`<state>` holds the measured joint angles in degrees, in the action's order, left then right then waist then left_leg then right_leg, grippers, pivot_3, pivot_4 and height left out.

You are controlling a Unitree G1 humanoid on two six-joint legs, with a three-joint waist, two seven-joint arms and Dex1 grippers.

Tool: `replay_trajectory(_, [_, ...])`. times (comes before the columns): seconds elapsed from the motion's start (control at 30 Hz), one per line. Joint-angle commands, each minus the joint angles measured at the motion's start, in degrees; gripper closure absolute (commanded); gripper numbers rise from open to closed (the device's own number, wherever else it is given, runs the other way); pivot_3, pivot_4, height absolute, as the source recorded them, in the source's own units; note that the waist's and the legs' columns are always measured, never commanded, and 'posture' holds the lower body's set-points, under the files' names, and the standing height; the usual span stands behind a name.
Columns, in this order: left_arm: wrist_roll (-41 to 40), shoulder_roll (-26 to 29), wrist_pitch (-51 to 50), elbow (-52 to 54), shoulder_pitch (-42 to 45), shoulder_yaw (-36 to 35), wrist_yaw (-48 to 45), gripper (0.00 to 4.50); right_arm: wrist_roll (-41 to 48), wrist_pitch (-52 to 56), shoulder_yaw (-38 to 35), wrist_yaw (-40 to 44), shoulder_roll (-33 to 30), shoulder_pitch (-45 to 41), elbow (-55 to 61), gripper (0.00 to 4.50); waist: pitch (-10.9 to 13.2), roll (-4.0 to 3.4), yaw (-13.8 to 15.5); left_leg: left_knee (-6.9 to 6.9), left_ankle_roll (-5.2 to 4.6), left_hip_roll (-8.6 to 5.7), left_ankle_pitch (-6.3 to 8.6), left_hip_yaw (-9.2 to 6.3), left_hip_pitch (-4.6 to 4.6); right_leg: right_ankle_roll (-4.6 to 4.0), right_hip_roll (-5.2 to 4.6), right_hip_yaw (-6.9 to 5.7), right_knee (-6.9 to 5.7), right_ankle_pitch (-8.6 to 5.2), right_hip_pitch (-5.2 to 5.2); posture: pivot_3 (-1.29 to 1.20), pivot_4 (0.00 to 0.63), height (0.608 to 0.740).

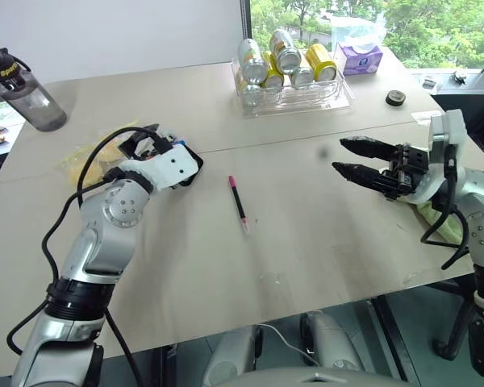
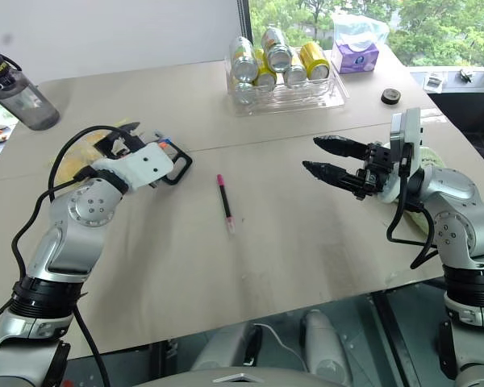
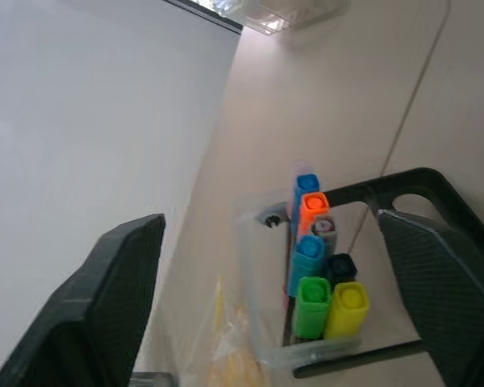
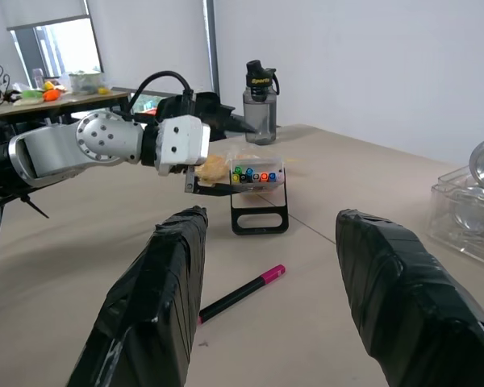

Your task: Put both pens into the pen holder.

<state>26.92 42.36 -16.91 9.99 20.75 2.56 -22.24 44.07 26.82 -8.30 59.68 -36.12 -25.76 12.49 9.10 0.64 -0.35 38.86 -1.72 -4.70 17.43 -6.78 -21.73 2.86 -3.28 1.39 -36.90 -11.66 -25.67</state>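
A slim black pen (image 1: 238,201) with a magenta-pink cap lies flat on the table between my two arms; the right wrist view shows the pen (image 4: 242,294) too. The black pen holder (image 1: 187,171) lies on its side left of it, with bright markers (image 3: 310,294) packed flat inside. I cannot make out the other pen for certain among them. My left gripper (image 3: 270,222) is open around the holder, which sits between its fingers. My right gripper (image 1: 340,155) hovers over the right of the table, pointing left, open and empty.
A clear tray of cans (image 1: 294,93) stands at the back centre, with a tissue box (image 1: 359,56) and a roll of tape (image 1: 396,97) to its right. A water bottle (image 1: 28,93) stands at the far left. A yellow bag (image 1: 77,161) lies beside the holder.
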Motion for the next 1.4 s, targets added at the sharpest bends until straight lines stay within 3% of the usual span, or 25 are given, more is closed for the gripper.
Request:
replay_trajectory(0.03, [0.03, -0.24, 0.44, 0.78, 0.67, -1.68, 0.96, 0.1, -0.39, -1.4, -1.02, -0.03, 0.07, -0.28, 0.93, 1.77, 0.0, 0.0, -0.13, 0.0, 0.0, 0.0, 0.0, 0.0, 0.0, 0.0, 0.0, 0.01, -0.01, 0.0, 0.0, 0.0, 0.15, 0.739])
replay_trajectory(0.23, [-10.77, -5.32, -1.22, 2.54, 1.23, -4.71, -3.81, 0.1, -6.13, -1.32, 3.95, -4.05, 1.88, 0.78, 2.41, 1.77, -0.01, 0.0, -0.15, 0.15, 0.0, 0.0, 0.0, -0.03, -0.03, 0.0, 0.0, -0.02, -0.08, 0.0, 0.0, 0.0, 0.15, 0.739])
replay_trajectory(0.33, [-29.1, -12.95, -17.27, 9.22, 1.22, -12.04, -10.25, 0.1, -11.0, -0.78, 9.7, -8.43, 5.12, 0.19, 3.09, 1.77, -0.03, 0.02, -0.42, 0.28, 0.0, -0.01, 0.0, -0.02, -0.04, 0.0, -0.02, -0.02, -0.18, 0.0, 0.0, 0.0, 0.15, 0.739])
replay_trajectory(0.43, [-41.19, -4.03, -34.1, 19.17, -0.69, -15.81, -22.43, 0.1, -20.69, 0.67, 18.0, -15.02, 8.16, -2.59, 2.54, 1.77, -0.02, 0.03, -1.47, 0.35, 0.01, 0.0, 0.0, -0.02, -0.08, 0.0, 0.02, -0.02, -0.32, 0.0, -0.07, 0.0, 0.15, 0.739])
replay_trajectory(0.57, [-50.33, 9.23, -47.09, 25.54, -7.12, -23.86, -31.44, 0.1, -26.75, 4.54, 24.33, -21.33, 14.23, -7.63, -1.57, 1.77, -0.02, 0.02, -2.68, 0.35, 0.06, 0.0, -0.02, 0.05, -0.03, -0.02, 0.07, 0.08, -0.57, -0.01, -0.21, 0.0, 0.15, 0.739])
replay_trajectory(0.67, [-55.03, 14.99, -50.74, 28.35, -15.32, -30.5, -36.58, 0.1, -30.63, 7.15, 28.61, -24.15, 19.86, -12.03, -6.92, 1.77, -0.05, -0.16, -3.07, 0.28, 0.06, -0.03, -0.02, 0.25, 0.1, -0.02, 0.1, 0.27, -0.7, -0.02, -0.26, 0.0, 0.15, 0.739])
replay_trajectory(0.77, [-56.0, 14.3, -50.27, 27.57, -21.06, -37.81, -36.32, 0.0, -32.21, 9.7, 31.6, -24.77, 25.38, -15.81, -12.24, 1.05, -0.03, -0.19, -2.69, 0.26, 0.09, 0.01, -0.03, 0.21, 0.1, -0.03, 0.13, 0.23, -0.69, -0.03, -0.25, 0.0, 0.15, 0.739])
replay_trajectory(0.83, [-57.14, 12.91, -48.34, 28.48, -26.66, -41.85, -38.01, 0.0, -33.86, 11.36, 33.32, -26.27, 29.08, -17.43, -14.79, 0.09, -0.02, -0.21, -2.31, 0.26, 0.12, 0.03, -0.05, 0.14, 0.09, -0.05, 0.14, 0.18, -0.7, -0.03, -0.26, 0.0, 0.15, 0.739])
replay_trajectory(1.0, [-56.36, 11.49, -44.92, 29.63, -39.4, -48.22, -39.57, 0.0, -37.5, 15.43, 34.45, -31.22, 37.29, -21.78, -25.17, 0.03, -0.05, -0.15, -1.95, 0.2, 0.12, -0.01, -0.04, 0.17, 0.07, -0.05, 0.12, 0.19, -0.52, -0.03, -0.24, 0.0, 0.15, 0.739])
replay_trajectory(1.13, [-59.19, 11.11, -44.95, 30.8, -40.54, -51.7, -39.11, 0.0, -40.84, 19.4, 34.41, -35.09, 40.41, -24.89, -33.31, 0.03, -0.07, -0.14, -1.61, 0.2, 0.14, -0.02, -0.05, -0.05, 0.07, -0.06, 0.11, -0.01, -0.52, -0.03, -0.2, 0.0, 0.15, 0.739])
replay_trajectory(1.27, [-60.79, 11.35, -45.32, 31.69, -41.82, -53.09, -38.92, 0.0, -40.65, 26.34, 35.41, -33.53, 41.76, -24.98, -34.34, 0.03, -0.08, -0.16, -2.09, 0.19, 0.14, -0.06, -0.05, -0.01, 0.14, -0.06, 0.09, 0.04, -0.51, -0.03, -0.07, 0.0, 0.15, 0.739])
replay_trajectory(1.4, [-62.32, 11.68, -45.52, 32.04, -42.52, -53.93, -38.5, 0.0, -41.1, 28.55, 36.8, -32.51, 41.83, -24.14, -32.28, 1.84, -0.14, -0.2, -2.13, 0.09, 0.14, -0.04, -0.05, -0.01, 0.22, -0.07, 0.09, 0.05, -0.5, -0.03, -0.05, 0.0, 0.15, 0.739])
